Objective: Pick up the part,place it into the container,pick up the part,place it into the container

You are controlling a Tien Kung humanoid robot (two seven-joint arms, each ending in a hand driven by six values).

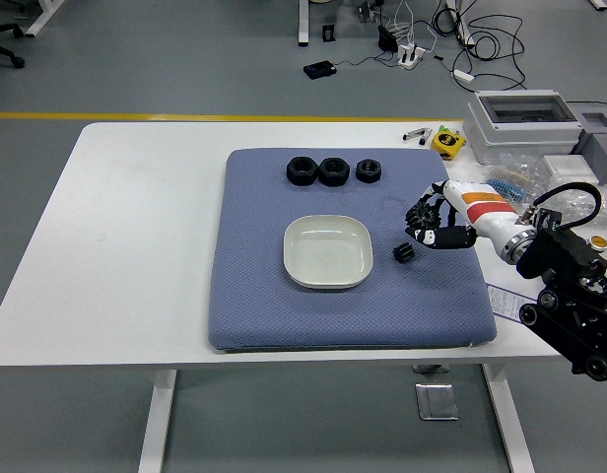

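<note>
- One right hand hovered over the blue mat, its fingers closed around a black gear.
- A small black gear part lay on the mat just below the hand, at about 7 o'clock from it, not touching it.
- The white container sat at the mat's centre, at 9 o'clock from the part.
- Three black nuts stood in a row at 12 o'clock from the container.

A lab or workshop: grey floor with yellow tape line, tangled cables, grey electrical box.
</note>
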